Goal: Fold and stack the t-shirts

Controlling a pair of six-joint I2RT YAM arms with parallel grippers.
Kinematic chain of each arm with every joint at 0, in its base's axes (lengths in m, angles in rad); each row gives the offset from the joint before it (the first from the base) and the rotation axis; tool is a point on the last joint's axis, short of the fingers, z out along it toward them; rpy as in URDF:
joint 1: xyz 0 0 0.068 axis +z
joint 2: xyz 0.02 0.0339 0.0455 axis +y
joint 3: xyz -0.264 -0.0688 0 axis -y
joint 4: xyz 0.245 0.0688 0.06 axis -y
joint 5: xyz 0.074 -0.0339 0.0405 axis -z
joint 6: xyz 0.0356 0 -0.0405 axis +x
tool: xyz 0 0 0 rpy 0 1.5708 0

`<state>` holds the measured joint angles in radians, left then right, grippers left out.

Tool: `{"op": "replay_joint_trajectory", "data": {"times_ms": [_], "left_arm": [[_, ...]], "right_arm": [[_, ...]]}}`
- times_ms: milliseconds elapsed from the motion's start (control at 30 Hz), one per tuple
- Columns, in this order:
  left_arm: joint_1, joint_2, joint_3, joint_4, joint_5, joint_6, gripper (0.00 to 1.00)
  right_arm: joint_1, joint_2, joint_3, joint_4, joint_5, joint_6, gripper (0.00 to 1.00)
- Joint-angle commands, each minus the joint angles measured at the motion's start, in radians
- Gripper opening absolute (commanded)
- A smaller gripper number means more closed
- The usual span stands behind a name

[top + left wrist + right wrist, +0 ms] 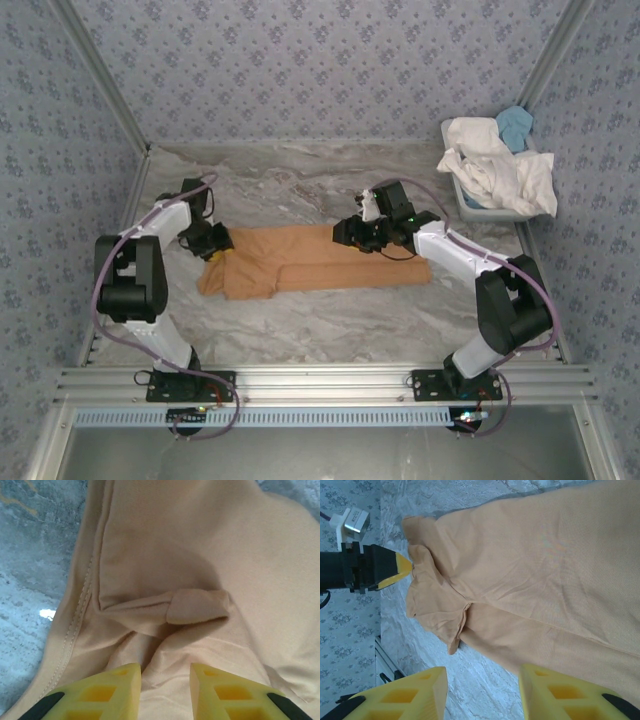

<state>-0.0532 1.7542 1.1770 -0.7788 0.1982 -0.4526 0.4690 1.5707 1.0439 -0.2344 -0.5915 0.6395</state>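
Observation:
A tan-orange t-shirt (320,265) lies spread lengthwise across the middle of the marbled table. My left gripper (218,247) is down on its left end. In the left wrist view the yellow fingers (120,685) stand a little apart, open over the shirt's cloth (200,555), with a small folded flap just ahead. My right gripper (352,232) hovers over the shirt's far edge. In the right wrist view it (482,675) is open, with bare table between its fingers and the shirt (545,555) beyond. More t-shirts, white (495,165) and light blue (515,122), are heaped at the back right.
The heap sits in a tub (490,213) against the right wall. Patterned walls close in the table (300,190) on three sides. A metal rail (320,385) with both arm bases runs along the near edge. The left arm's yellow tip (402,566) touches the shirt's corner.

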Motion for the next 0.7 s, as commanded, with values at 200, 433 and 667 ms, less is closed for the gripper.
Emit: {"op": "replay_joint_trajectory", "data": {"times_ms": [200, 433, 667], "left_arm": [[-0.014, 0.051, 0.011, 0.031, 0.023, 0.022, 0.21], [-0.021, 0.01, 0.023, -0.002, 0.011, 0.001, 0.03], [-0.025, -0.035, 0.065, -0.141, -0.005, -0.026, 0.0]], "right_arm": [[-0.008, -0.023, -0.003, -0.012, -0.011, 0.005, 0.44], [-0.01, -0.022, -0.002, -0.011, -0.012, 0.006, 0.44], [-0.012, -0.017, -0.007, -0.003, -0.017, 0.006, 0.44]]}}
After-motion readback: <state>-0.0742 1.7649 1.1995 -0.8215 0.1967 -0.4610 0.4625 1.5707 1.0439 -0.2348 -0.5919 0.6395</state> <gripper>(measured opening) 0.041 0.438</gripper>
